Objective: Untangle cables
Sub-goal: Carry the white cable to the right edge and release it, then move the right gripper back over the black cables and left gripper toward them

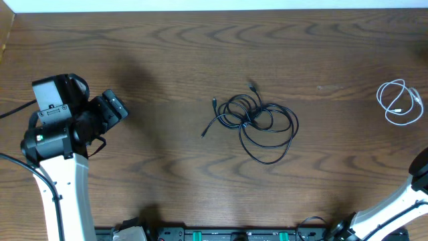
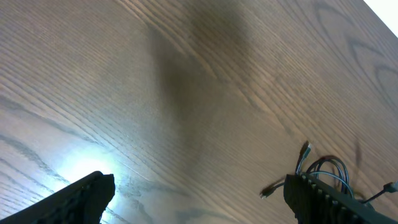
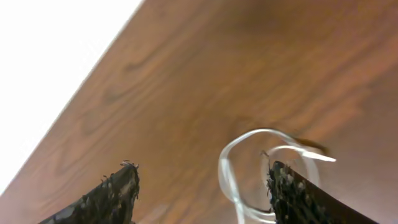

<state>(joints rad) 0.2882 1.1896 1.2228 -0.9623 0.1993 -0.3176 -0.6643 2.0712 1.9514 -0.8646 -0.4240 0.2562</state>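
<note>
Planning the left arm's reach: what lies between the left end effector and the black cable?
Nothing; the overhead view shows only bare table between the left end effector and the black cable.

Black cable (image 1: 257, 120) coiled mid-table; white cable (image 1: 400, 102) looped far right.

Coiled cable (image 1: 253, 119) table (image 1: 167, 53) centre; short cable (image 1: 400, 107) far right.
</note>
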